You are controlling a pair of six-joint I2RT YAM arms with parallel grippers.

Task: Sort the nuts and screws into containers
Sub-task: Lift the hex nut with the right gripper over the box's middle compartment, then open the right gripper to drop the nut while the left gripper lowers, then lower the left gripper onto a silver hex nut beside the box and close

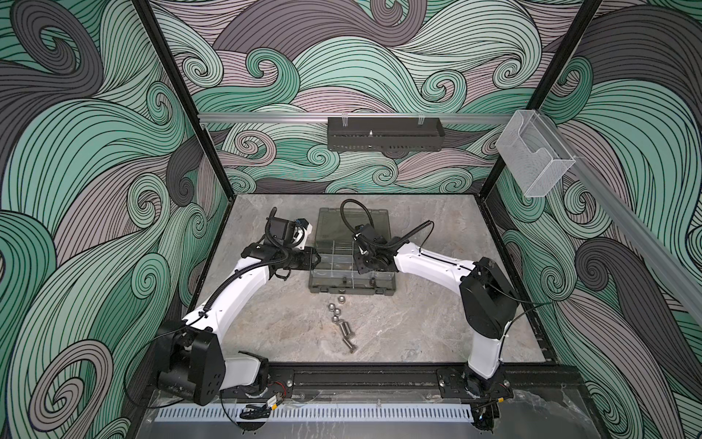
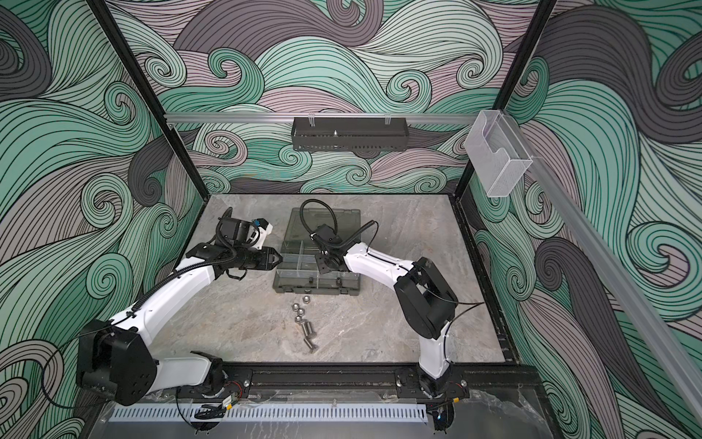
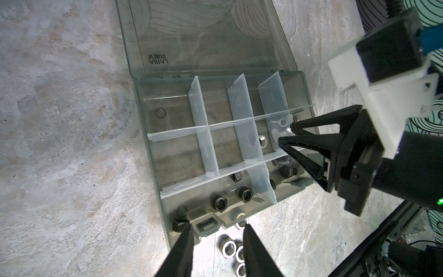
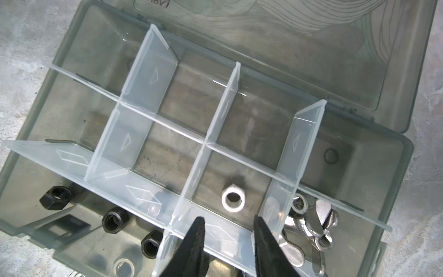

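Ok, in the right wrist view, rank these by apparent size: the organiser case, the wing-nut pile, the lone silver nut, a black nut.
1. organiser case
2. wing-nut pile
3. lone silver nut and black nut: about alike, so not ranked.

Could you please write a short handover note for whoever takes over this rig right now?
Left end effector: open, empty, at the left edge of the organiser case.
Right end effector: open, empty, over a compartment holding one silver nut.
Done: black nuts share a front compartment; wing nuts lie in another.
Left: dome nuts and silver screws loose on the table before the case.
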